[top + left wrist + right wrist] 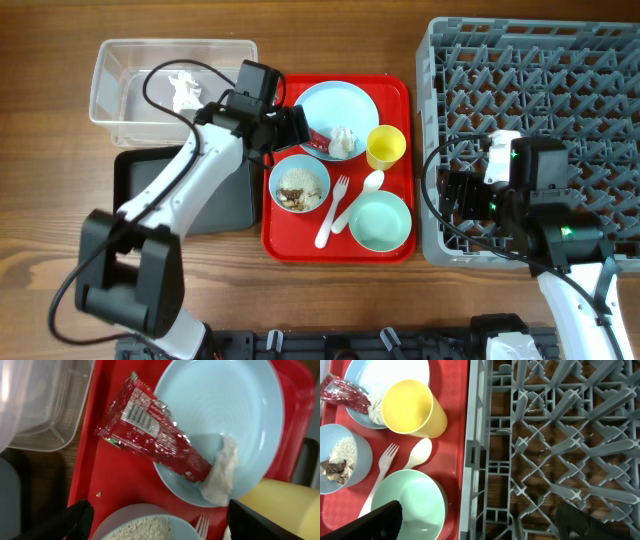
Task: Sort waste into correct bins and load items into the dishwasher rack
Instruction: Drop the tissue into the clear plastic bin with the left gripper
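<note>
My left gripper (290,128) is open and empty above the red wrapper (150,435), which lies half on the pale blue plate (235,400) beside a crumpled tissue (220,475). The pale blue bowl (299,185) holds brown scraps and white crumbs. The yellow cup (386,147), white fork (331,210), spoon (365,190) and mint-green bowl (380,221) sit on the red tray (390,95). Another tissue (185,90) lies in the clear tub (120,85). My right gripper (455,195) is open and empty over the left edge of the grey rack (540,90).
The black tray (140,175) lies in front of the clear tub, left of the red tray, partly under my left arm. The rack fills the right side of the wooden table. In the right wrist view the mint-green bowl (410,502) sits just left of the rack wall (475,460).
</note>
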`<state>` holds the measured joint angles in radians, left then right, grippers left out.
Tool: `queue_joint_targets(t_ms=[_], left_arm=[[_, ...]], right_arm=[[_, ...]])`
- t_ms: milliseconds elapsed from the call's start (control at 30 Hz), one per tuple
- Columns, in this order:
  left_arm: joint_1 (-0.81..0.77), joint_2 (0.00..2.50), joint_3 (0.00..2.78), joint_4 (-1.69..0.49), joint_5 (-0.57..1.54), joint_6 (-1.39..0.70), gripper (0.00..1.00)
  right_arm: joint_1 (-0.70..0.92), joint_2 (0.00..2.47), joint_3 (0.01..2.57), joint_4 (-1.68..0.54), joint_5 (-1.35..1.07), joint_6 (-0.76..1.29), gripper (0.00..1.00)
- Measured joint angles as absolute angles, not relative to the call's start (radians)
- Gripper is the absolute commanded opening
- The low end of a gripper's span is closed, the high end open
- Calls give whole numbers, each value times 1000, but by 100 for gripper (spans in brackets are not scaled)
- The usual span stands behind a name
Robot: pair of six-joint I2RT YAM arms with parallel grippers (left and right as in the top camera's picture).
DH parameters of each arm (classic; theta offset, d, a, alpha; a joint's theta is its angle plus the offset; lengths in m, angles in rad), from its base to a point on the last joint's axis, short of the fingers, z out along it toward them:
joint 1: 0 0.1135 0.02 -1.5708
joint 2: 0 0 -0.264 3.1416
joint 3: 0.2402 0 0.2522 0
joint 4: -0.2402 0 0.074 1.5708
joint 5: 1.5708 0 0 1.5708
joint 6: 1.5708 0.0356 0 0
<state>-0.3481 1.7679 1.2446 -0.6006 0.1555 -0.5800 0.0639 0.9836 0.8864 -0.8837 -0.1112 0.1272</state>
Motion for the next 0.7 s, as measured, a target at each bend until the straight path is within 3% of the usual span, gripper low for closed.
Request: queue_joint_targets(t_ms=[333,467,700], left_arm=[[-348,1893,1245,-456,144,-628,82],[-348,1912,1245,-390,109,-632,70],[-348,1913,1245,-376,49,-635,71]], right_arm=[[64,984,886,-883,-111,127,100],[64,984,886,-883,-111,127,100],[64,984,886,-883,-111,127,100]])
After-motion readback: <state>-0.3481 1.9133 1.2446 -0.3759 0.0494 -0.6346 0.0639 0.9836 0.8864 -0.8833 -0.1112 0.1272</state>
